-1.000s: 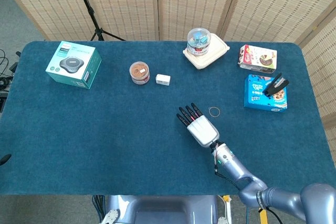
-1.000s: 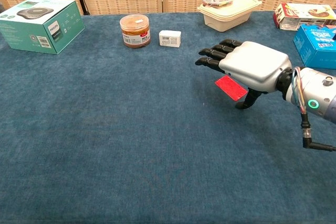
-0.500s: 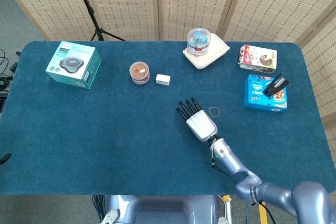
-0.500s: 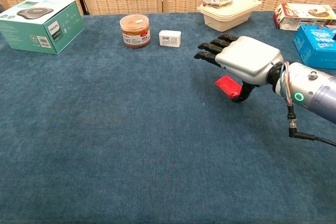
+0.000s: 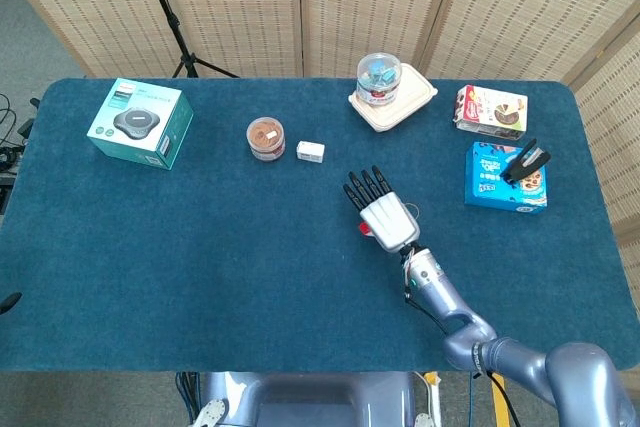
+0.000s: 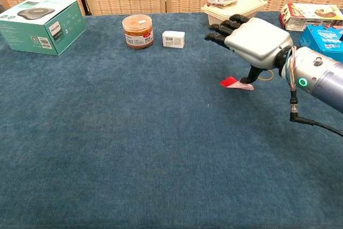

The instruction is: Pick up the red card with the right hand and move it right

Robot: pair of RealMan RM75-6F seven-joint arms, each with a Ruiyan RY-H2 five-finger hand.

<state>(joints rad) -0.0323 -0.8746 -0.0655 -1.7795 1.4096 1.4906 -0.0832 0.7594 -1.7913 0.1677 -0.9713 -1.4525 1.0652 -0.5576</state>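
Note:
The red card (image 6: 232, 82) lies just right of the table's middle and shows as a thin, tilted sliver with a pale underside along its right edge. In the head view only a corner of the red card (image 5: 366, 229) peeks out left of the hand. My right hand (image 6: 253, 41) hovers over it, back upward, with its fingers (image 6: 221, 29) stretched out toward the far side. Only the thumb reaches down, and its tip touches the card's right end. No finger closes against the thumb. Of my left hand, only a black fingertip shows, at the head view's left edge.
A rubber band (image 6: 263, 77) lies just right of the card. Behind are a small white box (image 6: 173, 39), a brown jar (image 6: 138, 31) and a beige container (image 6: 233, 10) with a tub on it. A blue box (image 5: 505, 177) and snack box (image 5: 490, 111) sit right; a teal box (image 5: 140, 122) sits far left.
The right hand has risen and moved toward the far side, uncovering part of the card. The card, flat a second ago, now looks tipped up at the thumb.

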